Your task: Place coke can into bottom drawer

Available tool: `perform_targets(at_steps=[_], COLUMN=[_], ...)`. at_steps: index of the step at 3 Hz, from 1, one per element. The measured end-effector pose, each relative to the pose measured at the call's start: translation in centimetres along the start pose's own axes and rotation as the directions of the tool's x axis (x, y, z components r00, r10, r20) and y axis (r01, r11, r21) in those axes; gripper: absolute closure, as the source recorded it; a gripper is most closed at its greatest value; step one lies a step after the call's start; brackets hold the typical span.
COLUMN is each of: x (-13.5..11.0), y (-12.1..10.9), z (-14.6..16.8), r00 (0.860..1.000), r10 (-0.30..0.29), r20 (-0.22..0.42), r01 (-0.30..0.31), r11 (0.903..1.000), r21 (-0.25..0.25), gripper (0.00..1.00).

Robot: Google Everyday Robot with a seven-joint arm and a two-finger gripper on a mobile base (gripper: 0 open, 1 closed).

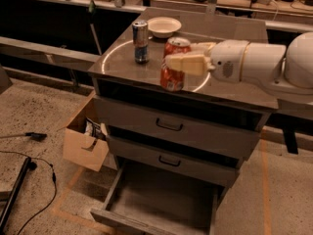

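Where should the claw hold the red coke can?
Around its round middle, coming in from the side. The coke can is upright with straight sides, and the claw, over the cabinet top near its front edge, grips it there.

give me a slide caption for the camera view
Gripper holding the coke can over the cabinet top, bottom drawer open below.
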State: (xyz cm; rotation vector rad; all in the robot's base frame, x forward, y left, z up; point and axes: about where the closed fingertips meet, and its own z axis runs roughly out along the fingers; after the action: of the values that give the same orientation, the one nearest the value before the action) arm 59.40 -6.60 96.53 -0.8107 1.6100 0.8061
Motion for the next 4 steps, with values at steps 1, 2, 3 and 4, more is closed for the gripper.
perform_targets(at_steps=[1,2,3,4], x=[4.8,10.4,10.3,11.5], y=[2.8,5.5,5.5,5.8], z=[1.0,1.8,1.8,2.6], r00=[0.997,0.981,0.981,0.984], r10=[-0.037,-0.140,-0.140,-0.129], r20=[-0.062,-0.135,-0.134,-0.126], r01=[0.035,0.134,0.133,0.127], r11=[0.9988,0.9894,0.9895,0.9916], r21=[-0.033,-0.056,-0.056,-0.026], gripper=[1.00,1.00,1.00,1.00])
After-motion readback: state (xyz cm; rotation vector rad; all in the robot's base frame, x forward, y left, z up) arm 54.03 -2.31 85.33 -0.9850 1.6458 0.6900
